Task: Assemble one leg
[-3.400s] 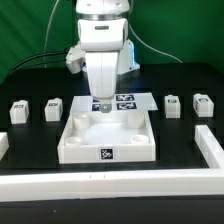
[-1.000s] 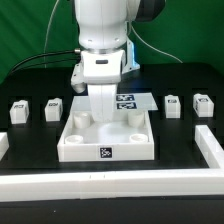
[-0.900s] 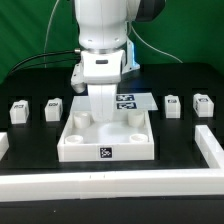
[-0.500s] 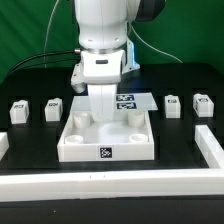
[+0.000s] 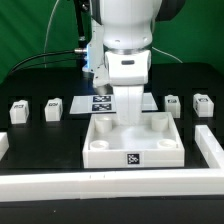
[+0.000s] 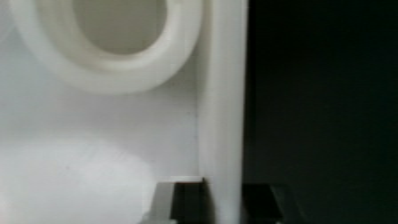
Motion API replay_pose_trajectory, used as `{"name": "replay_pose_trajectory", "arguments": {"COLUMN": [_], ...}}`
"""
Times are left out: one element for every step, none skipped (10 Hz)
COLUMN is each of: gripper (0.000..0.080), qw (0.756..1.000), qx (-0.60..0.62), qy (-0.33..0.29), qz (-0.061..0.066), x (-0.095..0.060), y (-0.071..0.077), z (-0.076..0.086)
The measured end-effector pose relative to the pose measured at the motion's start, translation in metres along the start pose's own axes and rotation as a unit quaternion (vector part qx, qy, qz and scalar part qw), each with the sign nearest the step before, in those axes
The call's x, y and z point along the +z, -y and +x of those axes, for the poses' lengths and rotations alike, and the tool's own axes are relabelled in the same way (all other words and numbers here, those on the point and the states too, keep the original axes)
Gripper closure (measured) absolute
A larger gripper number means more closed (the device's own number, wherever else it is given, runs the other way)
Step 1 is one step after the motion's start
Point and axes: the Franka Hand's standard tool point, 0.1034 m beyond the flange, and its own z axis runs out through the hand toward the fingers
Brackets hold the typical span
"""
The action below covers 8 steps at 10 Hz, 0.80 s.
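Four legs, small white blocks with marker tags, stand on the black table: two at the exterior view's left and two at its right. My gripper is down at the far wall of the large white tray, well away from every leg. In the wrist view my gripper has one dark finger on each side of the tray's thin wall, closed on it. A round corner socket shows beside the wall.
The marker board lies behind the tray, partly hidden by the arm. A raised white rail runs along the front, with white rails at the exterior view's right and left.
The gripper and the tray have slid together toward the exterior view's right, uncovering part of the marker board. The legs have not moved.
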Motion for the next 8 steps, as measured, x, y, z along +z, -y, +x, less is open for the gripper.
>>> {"name": "replay_pose_trajectory", "arguments": {"gripper": [0.0729,0.0729,0.0729,0.0729,0.0729,0.0729,0.0729,0.0729], "qw": [1.0,1.0,1.0,1.0,1.0,1.0,1.0,1.0], "qx": [-0.003,-0.008,-0.013,-0.015,-0.016,-0.016,-0.014,-0.008], "qy": [-0.001,-0.004,-0.006,-0.008,-0.01,-0.011,-0.013,-0.014], "qz": [-0.002,-0.005,-0.009,-0.012,-0.015,-0.016,-0.019,-0.021], "x": [-0.001,-0.002,-0.003,-0.004,-0.005,-0.005,-0.007,-0.007], "y": [-0.003,-0.009,-0.015,-0.02,-0.025,-0.03,-0.035,-0.038], "z": [0.004,0.011,0.017,0.02,0.023,0.027,0.029,0.03]}}
